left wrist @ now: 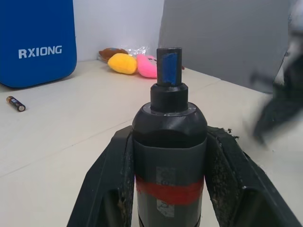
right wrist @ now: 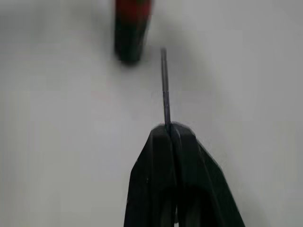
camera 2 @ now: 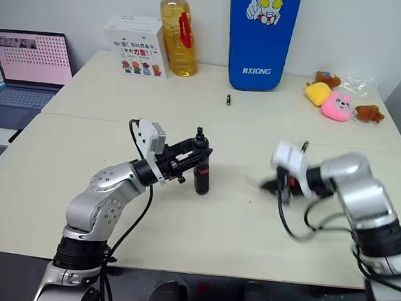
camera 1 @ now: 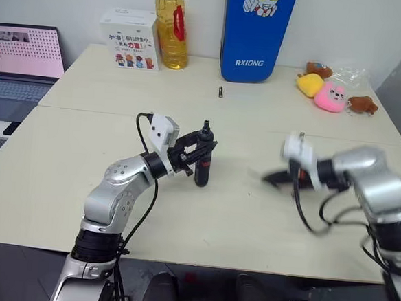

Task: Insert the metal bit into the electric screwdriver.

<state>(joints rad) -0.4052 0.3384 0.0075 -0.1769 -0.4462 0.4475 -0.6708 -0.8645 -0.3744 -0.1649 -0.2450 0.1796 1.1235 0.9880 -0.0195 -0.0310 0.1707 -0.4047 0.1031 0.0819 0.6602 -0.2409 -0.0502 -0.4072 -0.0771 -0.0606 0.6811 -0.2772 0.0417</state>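
Your left pincer (camera 1: 199, 152) is clamped on the one screwdriver (camera 1: 203, 166), which stands upright near the middle of the table (camera 1: 76, 155), long axis vertical, narrow tip up and butt end held clear above the surface. In the left wrist view the two fingers (left wrist: 110, 184) press against both sides of the black body at its red band, and the tip's socket end points straight up.

Your right pincer (right wrist: 169, 130) is pressed together on the single bit (right wrist: 164, 85). The thin rod sticks straight out from between the fingertips, in line with them, its free end aimed toward the screwdriver's base but still apart from it. From the head camera, that pincer sits right of the screwdriver, near the table's front-right part.

Along the far edge you have one oil bottle (camera 1: 172, 26), holding yellow liquid, one white box (camera 1: 130, 39), one blue case (camera 1: 255, 32) and four plush toys (camera 1: 332, 96) toward the far right corner. One small battery (camera 1: 220, 91) lies in front of the case.
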